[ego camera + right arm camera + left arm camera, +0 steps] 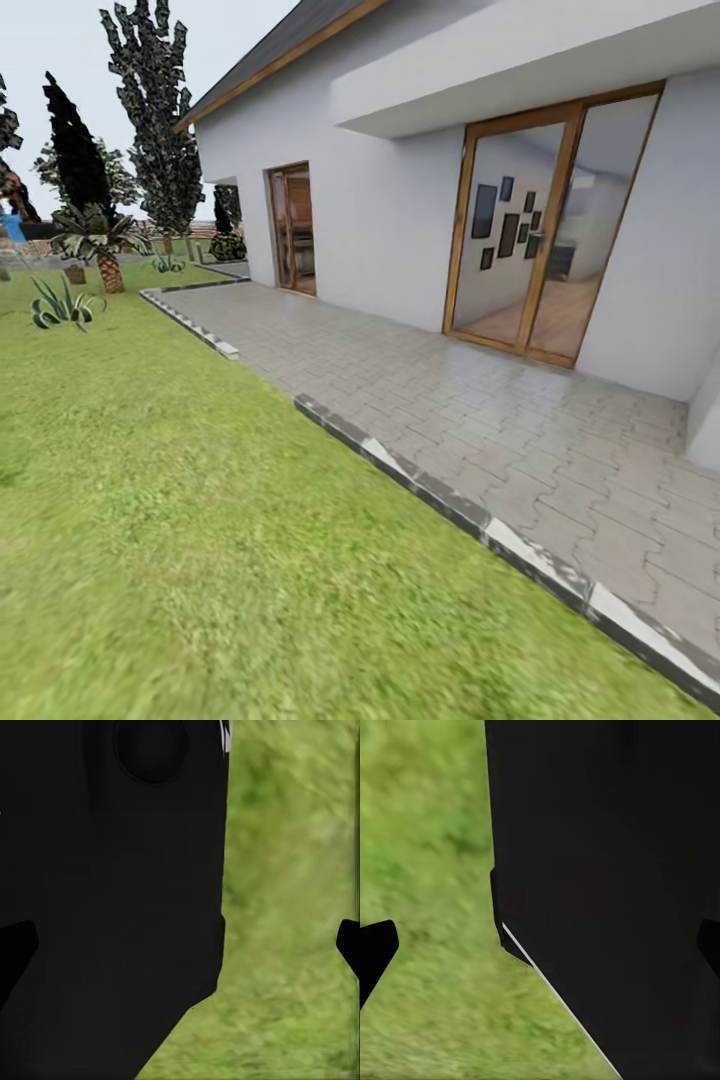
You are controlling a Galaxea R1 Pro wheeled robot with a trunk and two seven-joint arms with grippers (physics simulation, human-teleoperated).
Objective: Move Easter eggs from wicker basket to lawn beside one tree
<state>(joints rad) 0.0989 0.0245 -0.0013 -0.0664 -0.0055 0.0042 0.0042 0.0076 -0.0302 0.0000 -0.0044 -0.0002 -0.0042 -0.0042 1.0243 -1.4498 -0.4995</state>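
Out on the lawn (150, 520) here, green grass filling the near left of the head view, with grey paving (480, 400) running along the right behind a stone kerb (440, 500). The white house (400, 200) rises beyond, glass doors (545, 230) framed in wood. Far left: a tall tree (155, 120) with a dark speckled crown, a black cypress (75, 150) beside it, and a short palm (105, 250) nearer.

Left gripper (540, 945): fingertips well apart, nothing between them, a black body panel (607, 892) and grass behind. Right gripper (180, 945): fingertips spread too, holding nothing, over grass beside another black panel (112, 907).
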